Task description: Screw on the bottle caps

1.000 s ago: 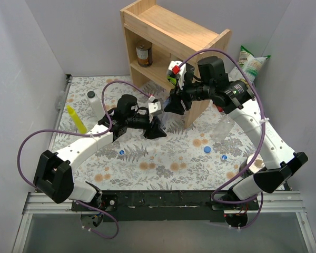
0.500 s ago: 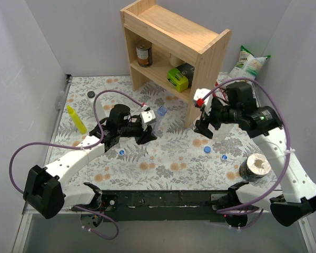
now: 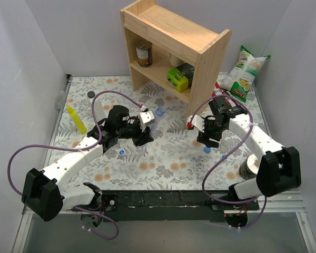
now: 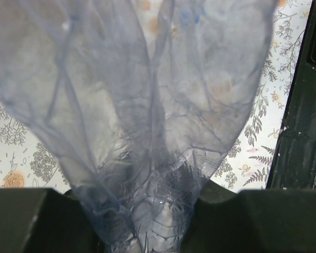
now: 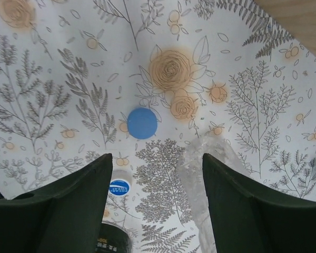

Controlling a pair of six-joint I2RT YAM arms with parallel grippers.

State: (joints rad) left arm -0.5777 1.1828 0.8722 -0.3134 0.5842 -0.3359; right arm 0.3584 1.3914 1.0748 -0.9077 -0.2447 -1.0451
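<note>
My left gripper [image 3: 146, 135] is shut on a crumpled clear, slightly bluish bottle [image 4: 147, 105]. The bottle reaches up and right to its bare, see-through far end. My right gripper [image 3: 207, 140] is open and empty, hovering low over the table. A loose blue cap [image 5: 142, 123] lies just ahead of its fingers; it also shows in the top view [image 3: 206, 149]. A second cap [image 5: 119, 186] with a printed label lies by the left finger. A clear bottle [image 5: 197, 168] lies beside the right finger. Another blue cap [image 3: 121, 151] lies near my left arm.
A wooden shelf [image 3: 174, 47] stands at the back with a tin [image 3: 143, 52] and a green box [image 3: 177, 79] inside. A yellow squeeze bottle [image 3: 76, 118] and a dark cap [image 3: 90, 95] are at the left. A snack bag [image 3: 242, 71] and a can [image 3: 251, 166] are at the right.
My right arm has swung away from the held bottle, out to the right and down over the loose cap. My left arm has drawn back slightly with the bottle in it.
</note>
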